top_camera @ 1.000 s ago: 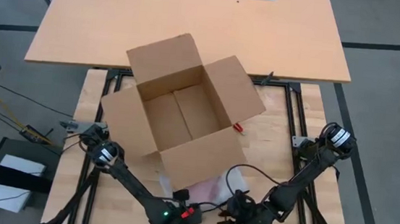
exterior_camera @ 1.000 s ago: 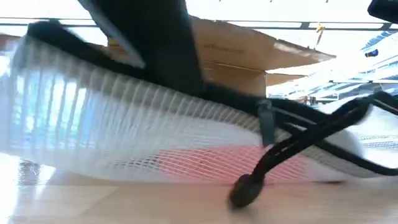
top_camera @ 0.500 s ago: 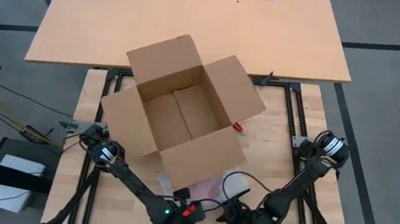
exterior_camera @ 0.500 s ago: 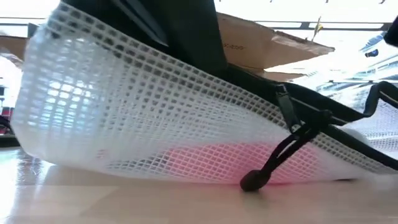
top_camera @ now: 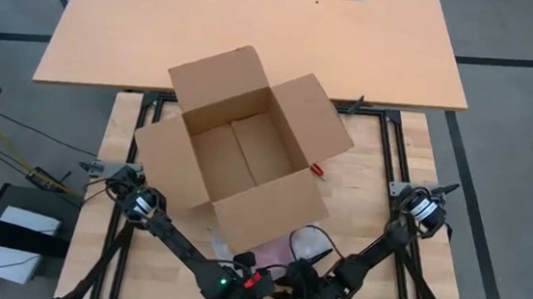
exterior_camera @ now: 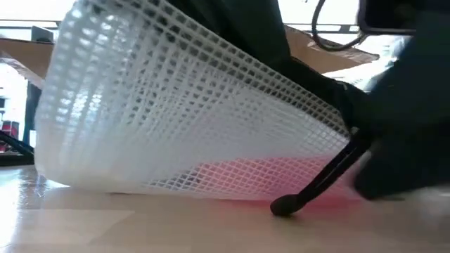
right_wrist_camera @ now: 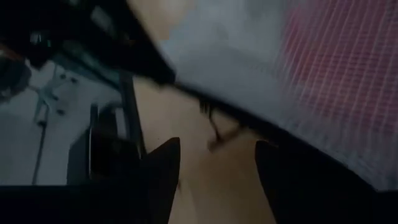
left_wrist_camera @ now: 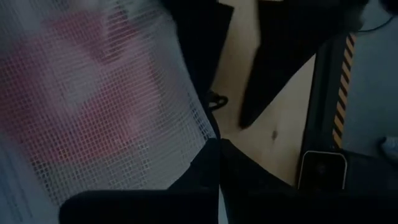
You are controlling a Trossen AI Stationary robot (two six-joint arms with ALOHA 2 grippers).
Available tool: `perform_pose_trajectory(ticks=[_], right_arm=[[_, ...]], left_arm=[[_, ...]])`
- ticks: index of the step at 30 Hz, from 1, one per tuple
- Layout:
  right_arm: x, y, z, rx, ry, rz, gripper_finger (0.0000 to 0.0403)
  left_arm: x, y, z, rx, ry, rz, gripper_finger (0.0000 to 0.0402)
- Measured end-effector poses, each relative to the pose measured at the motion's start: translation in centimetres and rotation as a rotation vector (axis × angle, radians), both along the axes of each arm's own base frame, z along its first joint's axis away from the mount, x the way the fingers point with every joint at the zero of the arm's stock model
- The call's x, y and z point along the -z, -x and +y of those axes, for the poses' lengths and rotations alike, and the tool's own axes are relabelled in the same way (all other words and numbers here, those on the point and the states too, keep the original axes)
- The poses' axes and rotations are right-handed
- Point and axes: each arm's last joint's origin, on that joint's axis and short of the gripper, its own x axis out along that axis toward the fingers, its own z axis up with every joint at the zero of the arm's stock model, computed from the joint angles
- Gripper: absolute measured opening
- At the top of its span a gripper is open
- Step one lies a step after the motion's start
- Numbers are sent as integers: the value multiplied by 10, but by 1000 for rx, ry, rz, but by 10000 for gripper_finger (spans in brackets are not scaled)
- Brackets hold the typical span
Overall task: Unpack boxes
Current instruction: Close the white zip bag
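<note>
Left gripper (top_camera: 253, 282) pinches our mesh bag (exterior_camera: 183, 119); right gripper (right_wrist_camera: 214, 180), jaws apart and empty, sits beside; carton (top_camera: 242, 147) lies just beyond both.

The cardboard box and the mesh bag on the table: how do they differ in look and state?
The cardboard box is brown, stiff and opaque; the mesh bag is whitish, soft and see-through, with something red showing inside. The box stands open with its four flaps spread and looks empty; the bag lies slanted at the table's near edge. No gripper touches the box, while the left gripper is shut on the bag's edge. Both rest on the wooden table.
</note>
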Motion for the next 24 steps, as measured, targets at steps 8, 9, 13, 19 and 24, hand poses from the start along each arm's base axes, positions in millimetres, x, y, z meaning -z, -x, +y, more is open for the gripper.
perform_pose_trajectory(ticks=[8,9,13,19,24], right_arm=[[-2,-10,-9,55,-31,-25,176],[-1,-11,-11,67,-29,-20,157],[-1,-13,-13,85,-46,-15,41],[-12,1,-15,38,3,90,6],[-30,29,-28,-39,90,342,4]], left_arm=[[-1,0,0,0,4,-5,7],[-1,0,0,0,4,-5,7],[-1,0,0,-1,0,-4,8],[1,5,-1,-13,8,31,8],[7,20,-4,-122,43,130,8]])
